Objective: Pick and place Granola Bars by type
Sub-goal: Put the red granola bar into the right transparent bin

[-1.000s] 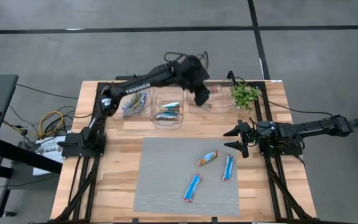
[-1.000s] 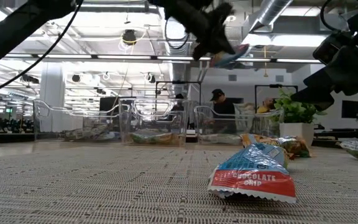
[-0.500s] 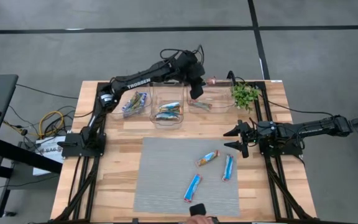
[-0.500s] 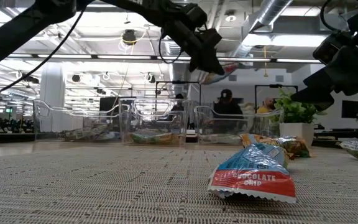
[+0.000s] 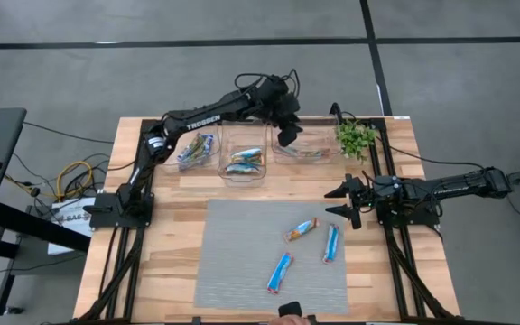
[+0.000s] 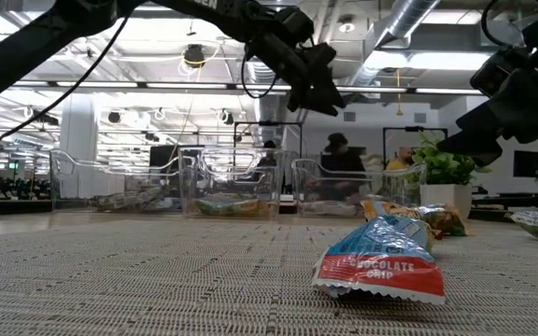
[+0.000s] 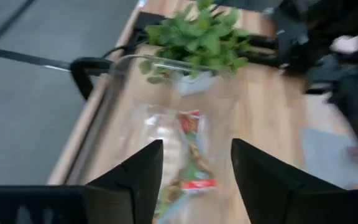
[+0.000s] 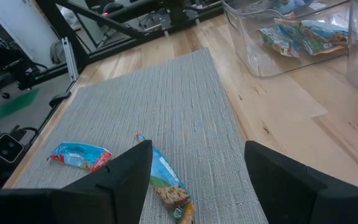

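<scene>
Wooden table (image 5: 179,194) carrying a grey mat (image 5: 242,253), three clear bins (image 5: 244,155) along the far edge, a small plant (image 5: 356,137), and both arm bases.

Between the left gripper's (image 7: 191,165) spread fingers (image 7: 135,174), a granola bar (image 7: 191,149) lies in a clear bin (image 5: 307,149) below; a plant (image 7: 197,34) stands beyond the fingertips.

3 blue-wrapped Granola Bars (image 5: 306,246) flat on the grey mat, others sorted in 3 clear bins behind.
</scene>
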